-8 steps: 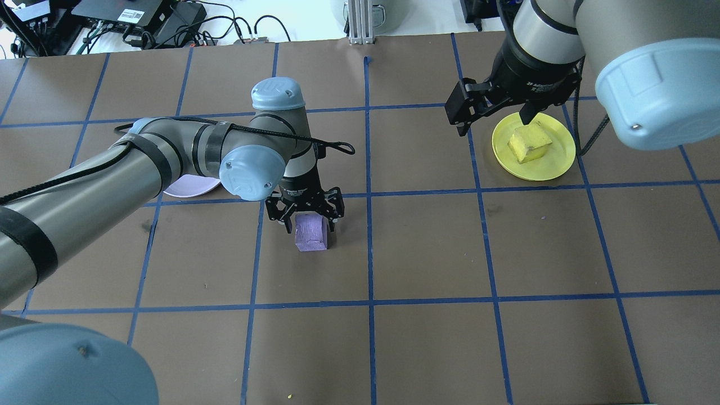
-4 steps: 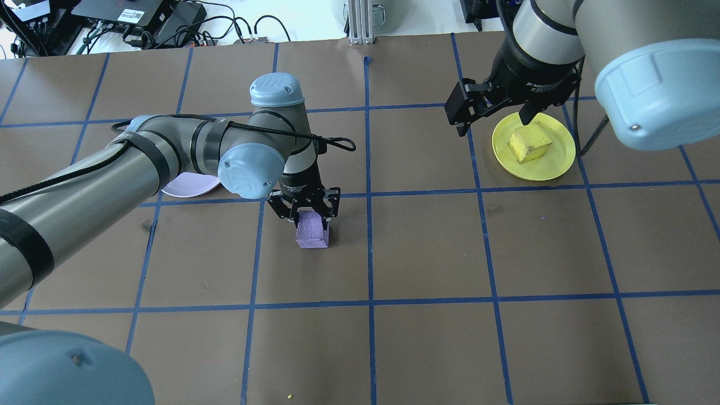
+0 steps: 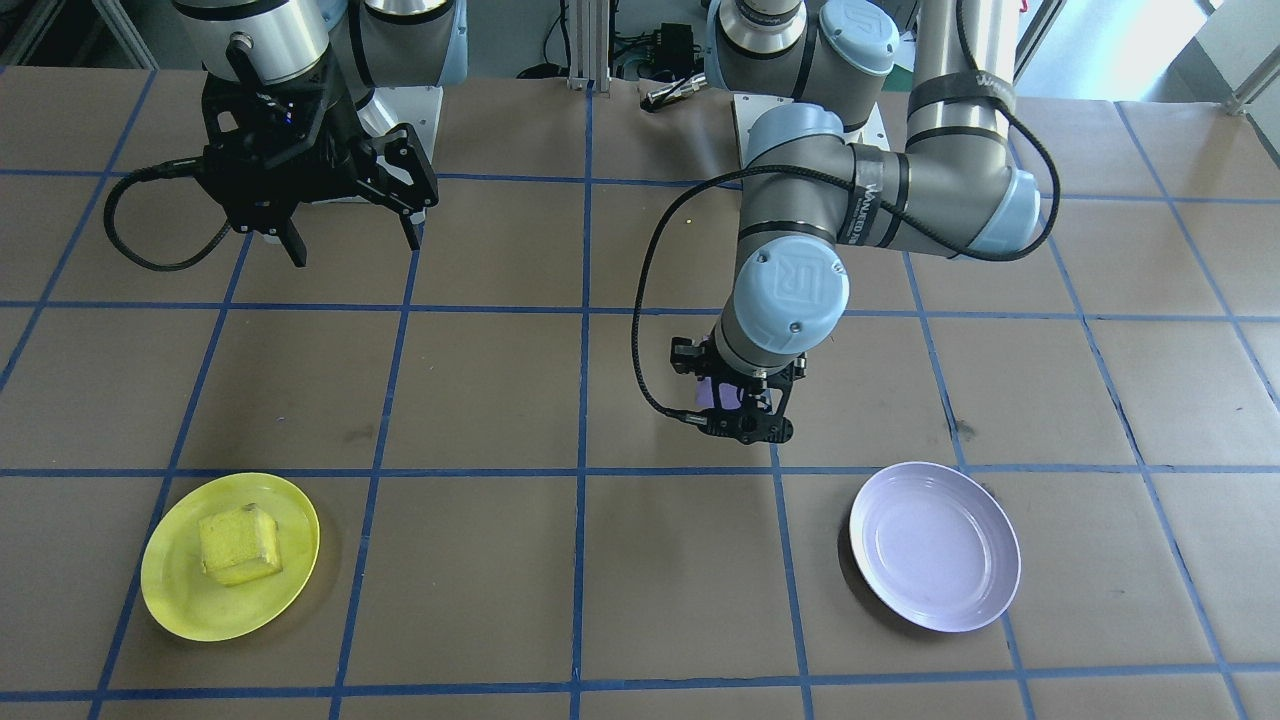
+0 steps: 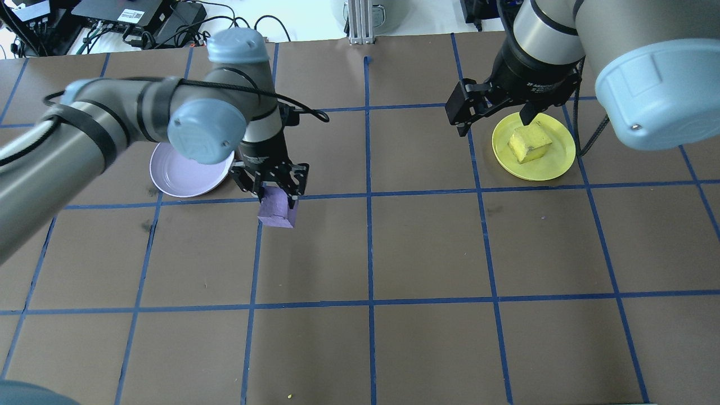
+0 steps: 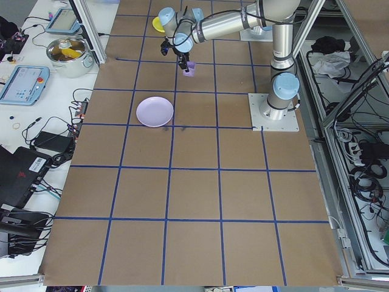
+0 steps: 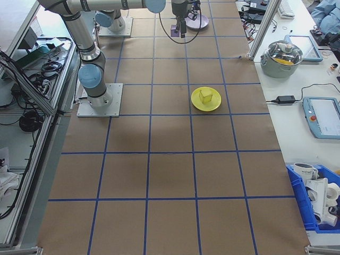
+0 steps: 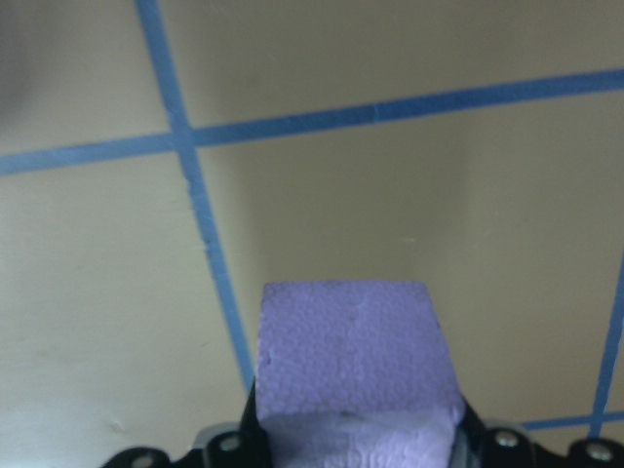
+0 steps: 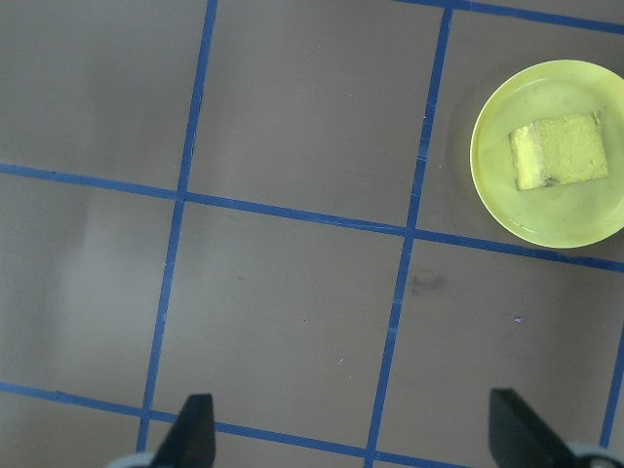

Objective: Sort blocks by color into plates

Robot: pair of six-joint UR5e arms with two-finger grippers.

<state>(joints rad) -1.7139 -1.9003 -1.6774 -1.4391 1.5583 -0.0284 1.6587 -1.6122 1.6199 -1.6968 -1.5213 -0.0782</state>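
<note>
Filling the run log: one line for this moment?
left gripper: shut on purple block, lifted | lavender plate: empty | yellow block: in yellow plate | right gripper: open

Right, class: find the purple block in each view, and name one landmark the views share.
Front-facing: purple block, centre, mostly hidden behind the left gripper.
Overhead: left of centre, under the gripper.
Left: top, far.
Right: top.
Left wrist: bottom centre.
Right wrist: not in it.
Landmark: lavender plate, beside it.
</note>
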